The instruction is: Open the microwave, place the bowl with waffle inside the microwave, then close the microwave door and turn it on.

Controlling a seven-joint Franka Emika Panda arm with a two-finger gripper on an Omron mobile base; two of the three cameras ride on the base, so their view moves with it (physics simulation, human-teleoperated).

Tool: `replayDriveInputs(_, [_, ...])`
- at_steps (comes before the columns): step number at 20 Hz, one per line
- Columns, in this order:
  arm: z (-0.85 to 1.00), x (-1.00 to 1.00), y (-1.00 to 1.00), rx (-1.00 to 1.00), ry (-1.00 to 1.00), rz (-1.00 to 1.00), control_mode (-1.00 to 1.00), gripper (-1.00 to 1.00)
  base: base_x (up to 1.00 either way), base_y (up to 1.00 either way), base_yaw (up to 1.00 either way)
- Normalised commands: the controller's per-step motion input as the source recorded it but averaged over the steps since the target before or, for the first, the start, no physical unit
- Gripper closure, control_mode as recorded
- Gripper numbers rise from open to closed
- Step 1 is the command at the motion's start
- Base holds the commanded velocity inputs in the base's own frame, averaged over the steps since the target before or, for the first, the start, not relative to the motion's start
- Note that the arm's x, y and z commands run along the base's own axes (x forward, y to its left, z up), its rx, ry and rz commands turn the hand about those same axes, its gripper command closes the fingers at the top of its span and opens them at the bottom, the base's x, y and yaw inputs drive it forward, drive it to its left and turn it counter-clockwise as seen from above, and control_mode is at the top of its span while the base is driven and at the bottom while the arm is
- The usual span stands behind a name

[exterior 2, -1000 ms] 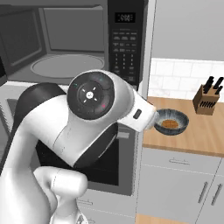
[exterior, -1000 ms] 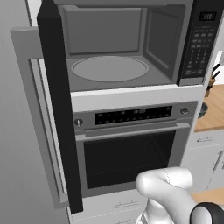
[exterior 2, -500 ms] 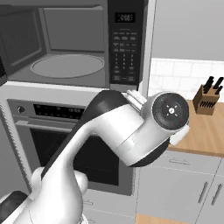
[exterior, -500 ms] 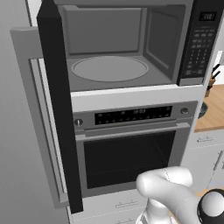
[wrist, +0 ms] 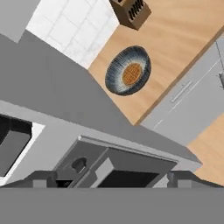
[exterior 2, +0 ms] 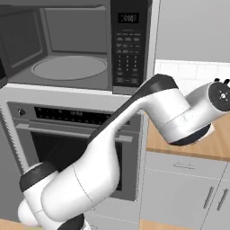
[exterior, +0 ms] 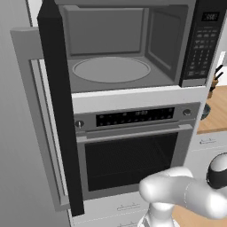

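Fingers (wrist: pixel 109 178): two dark tips at the lower edge of the hand view, set wide apart, holding and touching nothing. The bowl (wrist: pixel 128 71) lies toward 12 o'clock from them, well apart, on the wooden bench (wrist: pixel 175 39). It is round, dark blue-grey, with fine pale radial stripes, and carries a round orange-brown waffle (wrist: pixel 132 74) with a grid texture at its centre. A brown slotted knife block (wrist: pixel 131 11) stands on the bench toward 12 o'clock of the bowl, near it but apart. White tiled wall (wrist: pixel 70 26) lies at 10 o'clock of the bowl; a flat grey cabinet front with a slim bar handle (wrist: pixel 181 92) runs along the bench edge at 4 o'clock.

In the left base view the microwave (exterior: pixel 133 48) shows a smooth grey cavity with a pale round turntable (exterior: pixel 111 70) and a black keypad strip (exterior: pixel 202 42) at 3 o'clock. Its door (exterior: pixel 55 106), a black slab with a long grey vertical handle (exterior: pixel 37 128), stands swung open at 9 o'clock. Below sits the oven (exterior: pixel 133 150), steel-trimmed with a dark window.
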Motion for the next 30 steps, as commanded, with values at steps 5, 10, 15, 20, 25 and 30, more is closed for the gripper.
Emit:
replayDriveInputs(5, [-0.45,0.29,-0.64,0.25,0.09,0.01,-1.00,-1.00,0.00,0.00,0.00])
replayDriveInputs(10, [-0.67,0.09,-0.59,0.21,0.00,0.03,-1.00,-1.00,0.00,0.00,0.00])
replayDriveInputs(15, [-0.40,0.25,-0.21,0.12,0.00,0.00,-1.00,-1.00,0.00,0.00,0.00])
replayDriveInputs(20, [-0.42,0.37,-0.04,0.05,0.00,0.00,-1.00,-1.00,0.00,0.00,0.00])
replayDriveInputs(25, [-0.61,0.35,0.04,0.00,0.00,0.00,-1.00,-1.00,0.00,0.00,0.00])
replayDriveInputs(30, [-0.55,0.43,0.06,0.00,0.00,0.00,-1.00,-1.00,0.00,0.00,0.00])
